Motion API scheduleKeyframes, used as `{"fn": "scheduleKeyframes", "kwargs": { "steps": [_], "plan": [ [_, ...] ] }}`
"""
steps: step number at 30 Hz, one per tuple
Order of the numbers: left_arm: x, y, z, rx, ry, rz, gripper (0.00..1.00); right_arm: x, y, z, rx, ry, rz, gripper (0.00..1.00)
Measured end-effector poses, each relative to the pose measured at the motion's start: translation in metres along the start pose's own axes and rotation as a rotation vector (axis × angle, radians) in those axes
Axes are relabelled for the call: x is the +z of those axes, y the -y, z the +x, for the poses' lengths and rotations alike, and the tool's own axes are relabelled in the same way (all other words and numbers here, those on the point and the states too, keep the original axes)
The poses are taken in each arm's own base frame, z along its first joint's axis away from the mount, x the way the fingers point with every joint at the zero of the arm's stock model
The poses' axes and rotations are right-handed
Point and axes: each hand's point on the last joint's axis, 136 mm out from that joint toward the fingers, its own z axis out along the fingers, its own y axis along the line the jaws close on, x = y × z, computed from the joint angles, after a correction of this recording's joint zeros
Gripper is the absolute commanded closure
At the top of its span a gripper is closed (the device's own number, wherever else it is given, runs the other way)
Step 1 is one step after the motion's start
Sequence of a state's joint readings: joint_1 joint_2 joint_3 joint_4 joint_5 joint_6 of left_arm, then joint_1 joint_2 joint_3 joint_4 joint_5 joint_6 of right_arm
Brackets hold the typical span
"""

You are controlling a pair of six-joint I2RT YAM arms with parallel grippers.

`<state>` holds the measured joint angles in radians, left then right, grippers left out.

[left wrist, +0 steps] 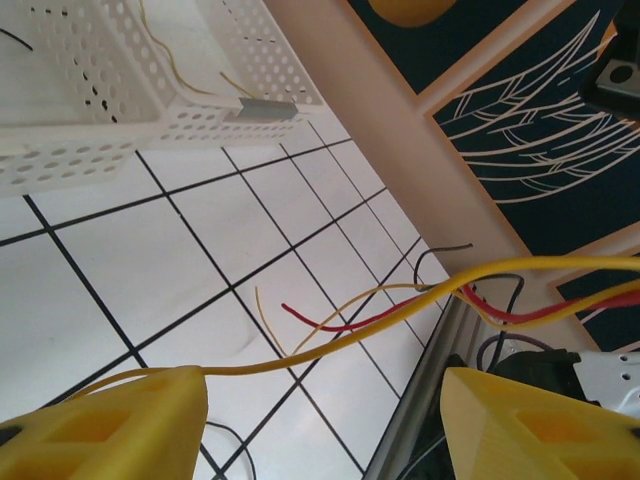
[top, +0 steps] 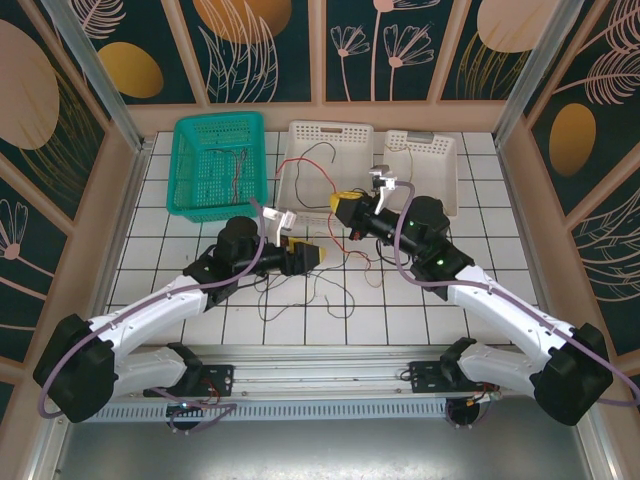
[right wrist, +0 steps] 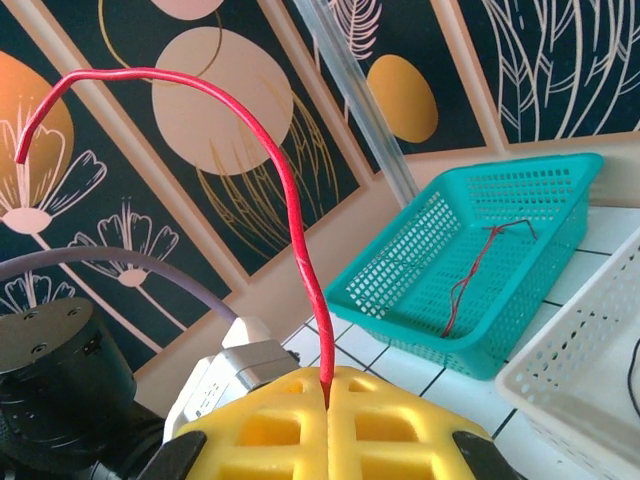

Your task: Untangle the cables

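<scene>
Table point(top: 150, 240): white tiles, dark grid lines, walled on three sides. Three baskets sit along the far edge in a row. Teal basket point(top: 215, 213) at the left. White basket point(top: 330, 128) in the middle, just beside it. Second white basket point(top: 452, 175) at the right, close against the middle one. Thin cables point(top: 318, 287), red, yellow and dark, lie loosely tangled on the centre tiles, nearer than the baskets.

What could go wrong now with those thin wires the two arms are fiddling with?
1. The right gripper is shut on a thin red wire, which may slip out if pulled.
2. The open left gripper has a thin yellow wire running across it. Tugging either wire could tighten the tangle of wires on the tiles rather than loosen it.
</scene>
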<state>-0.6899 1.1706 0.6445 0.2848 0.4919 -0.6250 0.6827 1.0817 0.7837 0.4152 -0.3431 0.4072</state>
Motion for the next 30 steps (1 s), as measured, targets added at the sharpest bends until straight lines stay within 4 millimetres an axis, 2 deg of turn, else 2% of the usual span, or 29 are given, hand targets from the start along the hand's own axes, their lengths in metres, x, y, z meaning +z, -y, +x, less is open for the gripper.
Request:
{"fn": "scheduleKeyframes", "kwargs": {
  "steps": [4, 9, 12, 14, 18, 25, 27, 30],
  "plan": [
    [0.0, 0.0, 0.0, 0.025, 0.002, -0.004, 0.11, 0.0, -0.003, 0.002, 0.003, -0.009, -0.016, 1.0],
    [-0.001, -0.004, -0.001, 0.062, 0.011, -0.029, 0.1, 0.0, -0.008, 0.004, 0.02, -0.024, -0.044, 1.0],
    [-0.001, -0.006, 0.0, 0.08, 0.01, -0.036, 0.14, 0.0, -0.011, 0.005, 0.022, -0.032, -0.059, 1.0],
    [-0.001, -0.007, 0.002, 0.086, 0.009, -0.037, 0.21, 0.0, -0.013, 0.003, 0.022, -0.036, -0.069, 1.0],
    [-0.002, -0.005, 0.007, 0.099, 0.004, -0.02, 0.54, 0.0, -0.019, -0.002, 0.025, -0.035, -0.087, 1.0],
    [-0.009, 0.004, 0.012, 0.115, 0.025, 0.019, 1.0, 0.002, -0.018, -0.004, 0.042, -0.041, -0.085, 1.0],
    [-0.013, 0.008, 0.008, 0.132, 0.045, 0.024, 1.0, 0.002, -0.014, -0.004, 0.044, -0.038, -0.068, 1.0],
    [-0.021, 0.012, -0.001, 0.145, 0.092, 0.009, 1.0, -0.003, 0.002, -0.009, 0.054, -0.02, 0.007, 1.0]
  ]
}}
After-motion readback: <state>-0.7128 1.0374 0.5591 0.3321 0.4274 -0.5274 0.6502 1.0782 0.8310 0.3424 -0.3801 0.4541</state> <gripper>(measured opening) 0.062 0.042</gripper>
